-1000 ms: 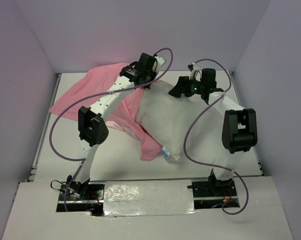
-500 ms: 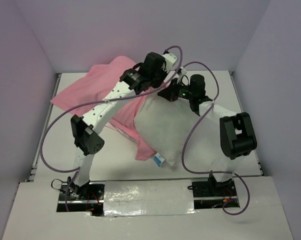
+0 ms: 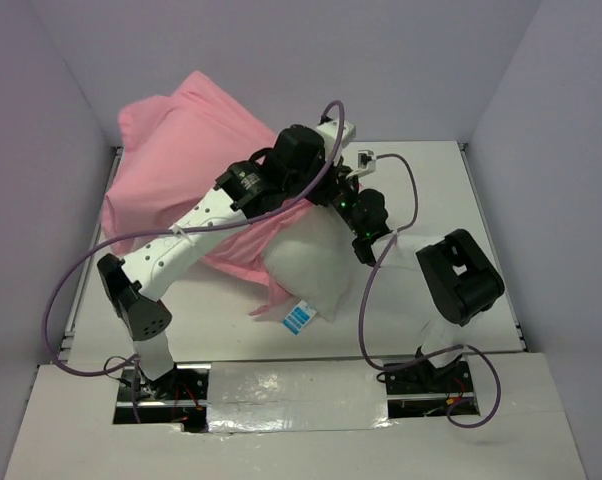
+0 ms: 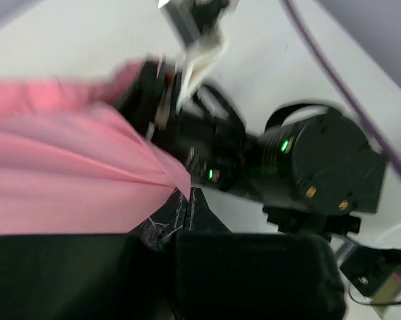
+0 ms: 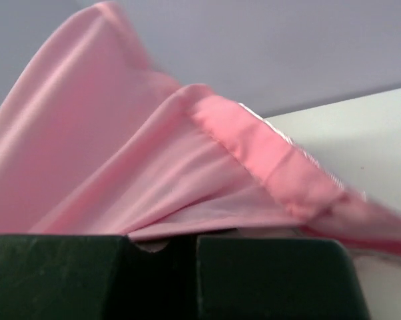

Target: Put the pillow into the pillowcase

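Note:
The pink pillowcase [image 3: 181,130] is lifted off the table and billows up at the back left. Its lower part drapes over the white pillow [image 3: 316,270], which lies mid-table with its blue-white tag [image 3: 297,318] at the near corner. My left gripper [image 3: 321,188] is shut on a pinch of the pillowcase [image 4: 67,180], with the fabric running out of the left gripper [image 4: 189,195] to the left. Close beside it, my right gripper [image 3: 346,205] is shut on the pillowcase hem [image 5: 267,160]. The cloth spreads up from the right gripper [image 5: 180,237].
Grey walls close in the white table [image 3: 461,200] on three sides. The left arm's purple cable [image 3: 66,290] loops out over the table's left edge, and the right arm's cable [image 3: 366,300] hangs beside the pillow. The right arm's elbow [image 3: 459,275] stands right of the pillow.
The right gripper has shut on the pillowcase hem. Both grippers came together and rose, raising the pillowcase high at the back left. The pillow slid left and nearer.

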Available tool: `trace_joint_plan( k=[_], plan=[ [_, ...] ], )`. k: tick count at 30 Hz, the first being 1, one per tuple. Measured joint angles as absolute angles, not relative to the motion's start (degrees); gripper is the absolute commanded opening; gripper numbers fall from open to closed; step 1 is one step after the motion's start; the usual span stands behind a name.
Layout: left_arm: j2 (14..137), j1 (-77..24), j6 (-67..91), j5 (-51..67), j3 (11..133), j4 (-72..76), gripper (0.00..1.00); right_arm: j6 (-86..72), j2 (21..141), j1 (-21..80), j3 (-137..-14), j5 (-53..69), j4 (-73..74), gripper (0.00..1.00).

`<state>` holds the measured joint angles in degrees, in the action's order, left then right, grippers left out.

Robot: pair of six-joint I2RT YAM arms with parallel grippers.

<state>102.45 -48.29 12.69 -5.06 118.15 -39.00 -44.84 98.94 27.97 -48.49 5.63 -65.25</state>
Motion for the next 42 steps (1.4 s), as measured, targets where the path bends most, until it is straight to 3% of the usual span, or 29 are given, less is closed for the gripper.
trace_joint_plan(
  k=[2, 3, 5, 6, 8, 9, 10, 12, 16, 19, 27, 35, 36, 39, 42],
  plan=[
    [100.31, -48.62, 15.55, -5.52, 111.15, -36.6, 0.0, -45.43, 98.89, 28.14, -47.44, 3.14, -65.36, 0.04],
    [99.09, -48.4, 17.1, -5.52, 107.15, -35.38, 0.0, -45.43, 98.83, 27.88, -46.72, 2.42, -65.3, 0.29],
    [97.32, -46.87, 19.88, -4.95, 100.66, -33.58, 0.0, -44.6, 96.75, 26.96, -44.62, 2.76, -62.52, 0.5],
    [96.49, -45.45, 21.21, -4.25, 97.1, -31.9, 0.0, -43.51, 94.91, 26.24, -43.97, 3.79, -59.77, 0.67],
    [95.92, -41.41, 23.35, -3.29, 91.88, -29.98, 0.0, -41.17, 90.24, 24.53, -44.01, 6.46, -52.62, 0.74],
    [96.07, -39.35, 24.38, -3.01, 90.43, -29.39, 0.0, -40.1, 87.64, 23.46, -44.16, 7.92, -48.38, 0.84],
    [96.49, -37.28, 25.28, -2.94, 89.6, -29.19, 0.0, -39.57, 85.12, 22.46, -44.66, 9.5, -44.34, 0.86],
    [97.51, -34.3, 26.02, -4.12, 90.04, -29.06, 0.0, -39.05, 80.71, 19.66, -45.56, 13.67, -38.0, 1.0],
    [99.63, -33.39, 26.11, -5.28, 95.18, -28.86, 0.0, -38.92, 72.6, 12.32, -44.64, 20.01, -28.45, 1.0],
    [100.36, -33.76, 25.96, -5.65, 98.13, -28.73, 0.0, -35.94, 62.85, 9.85, -44.4, 18.02, -14.04, 1.0],
    [100.38, -33.82, 25.85, -5.43, 98.56, -28.77, 0.0, -34.81, 34.65, 9.47, -35.0, 14.28, 9.63, 1.0],
    [100.36, -33.87, 25.74, -3.49, 98.56, -29.56, 0.0, -37.58, 42.68, 11.84, -19.09, 23.7, 12.16, 0.99],
    [100.33, -34.0, 25.74, -3.29, 98.56, -29.76, 0.0, -38.13, 45.1, 13.65, -18.79, 24.23, 9.26, 0.79],
    [100.31, -35.09, 25.76, -3.33, 98.59, -30.41, 0.0, -39.64, 53.56, 19.4, -18.63, 25.19, -6.0, 0.03],
    [100.2, -37.15, 25.76, -3.79, 98.91, -31.42, 0.0, -43.68, 64.31, 23.4, -18.15, 27.09, -28.08, 0.0]
  ],
)
